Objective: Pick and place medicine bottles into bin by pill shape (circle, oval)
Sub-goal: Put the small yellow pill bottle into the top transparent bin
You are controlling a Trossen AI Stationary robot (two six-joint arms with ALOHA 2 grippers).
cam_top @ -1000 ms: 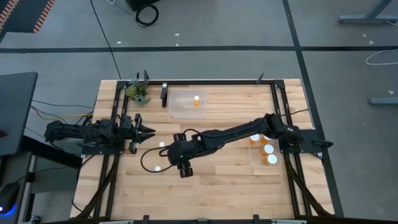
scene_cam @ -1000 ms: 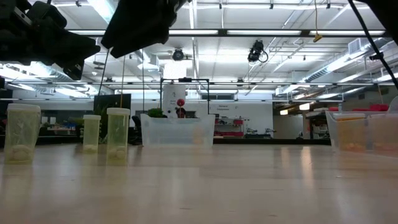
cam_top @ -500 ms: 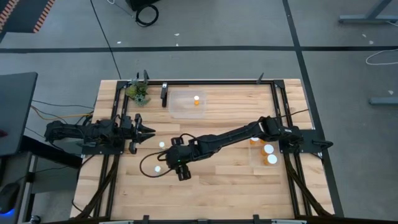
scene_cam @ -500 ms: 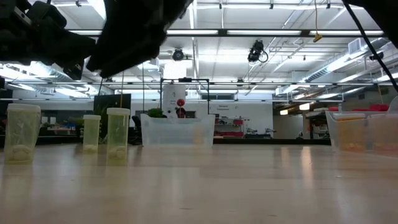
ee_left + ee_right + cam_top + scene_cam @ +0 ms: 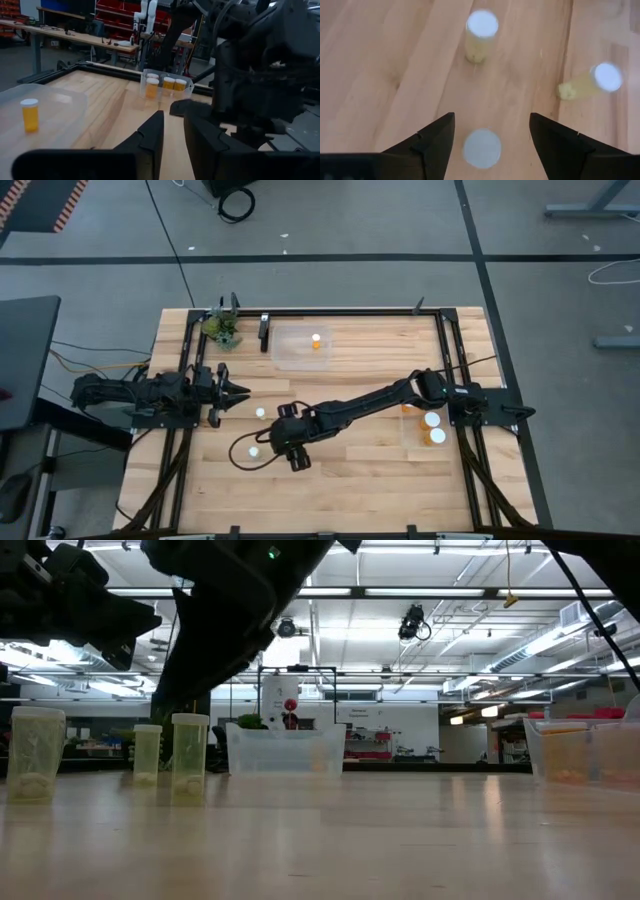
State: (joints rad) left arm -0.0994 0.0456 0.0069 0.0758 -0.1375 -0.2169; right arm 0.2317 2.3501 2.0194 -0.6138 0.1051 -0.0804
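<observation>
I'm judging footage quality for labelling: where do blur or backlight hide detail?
Low view: ceiling lights backlight the arms into black shapes above the bottles. Right wrist view: the bottle between the right hand's open fingers is soft. Left wrist view: near fingers blurred, bin clearer.

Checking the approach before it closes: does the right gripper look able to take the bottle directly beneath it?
Probably yes. The right gripper hangs open above the white-capped bottle, whose cap shows between the fingers. The two other bottles stand apart from it, so nothing seems to block the descent.
</observation>
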